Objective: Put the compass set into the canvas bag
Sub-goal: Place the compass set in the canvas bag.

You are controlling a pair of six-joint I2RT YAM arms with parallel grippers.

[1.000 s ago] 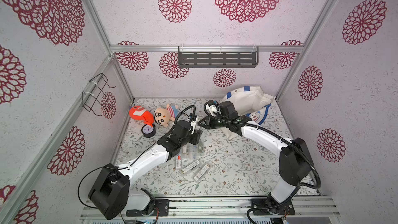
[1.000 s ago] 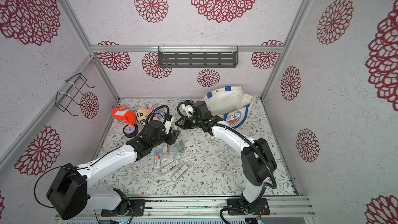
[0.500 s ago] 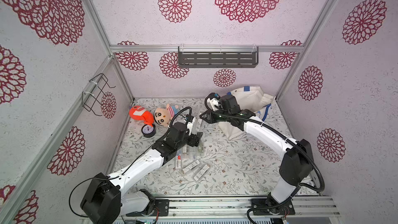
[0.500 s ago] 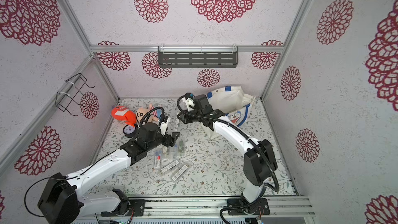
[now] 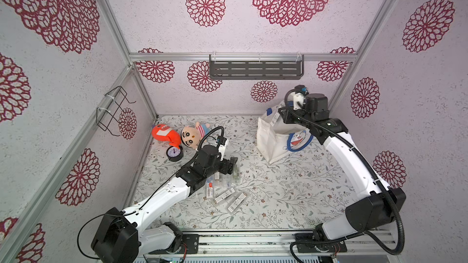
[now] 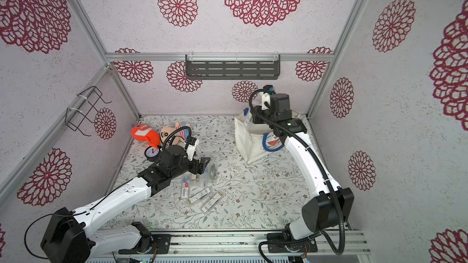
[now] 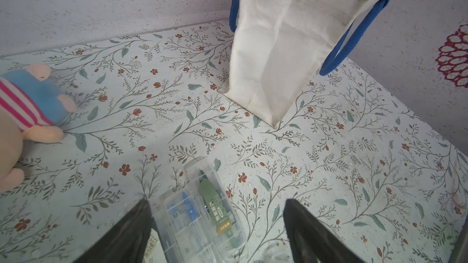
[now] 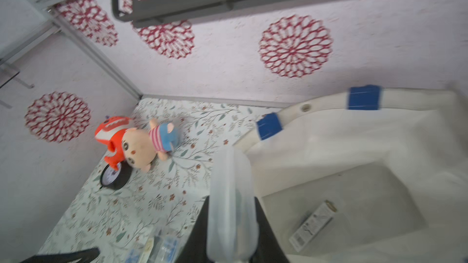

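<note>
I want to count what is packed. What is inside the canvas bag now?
One small printed carton lies on the floor of the canvas bag, seen in the right wrist view. The clear case held in the right pincer covers the near edge; anything there is hidden.

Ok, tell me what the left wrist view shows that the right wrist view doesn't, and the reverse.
Left wrist only: a green compass set below the open left gripper, and the canvas bag's outer wall. Right wrist only: the right gripper shut on a clear case, a small box inside the bag, the clock. Both: bag, plush doll, floral table.
</note>
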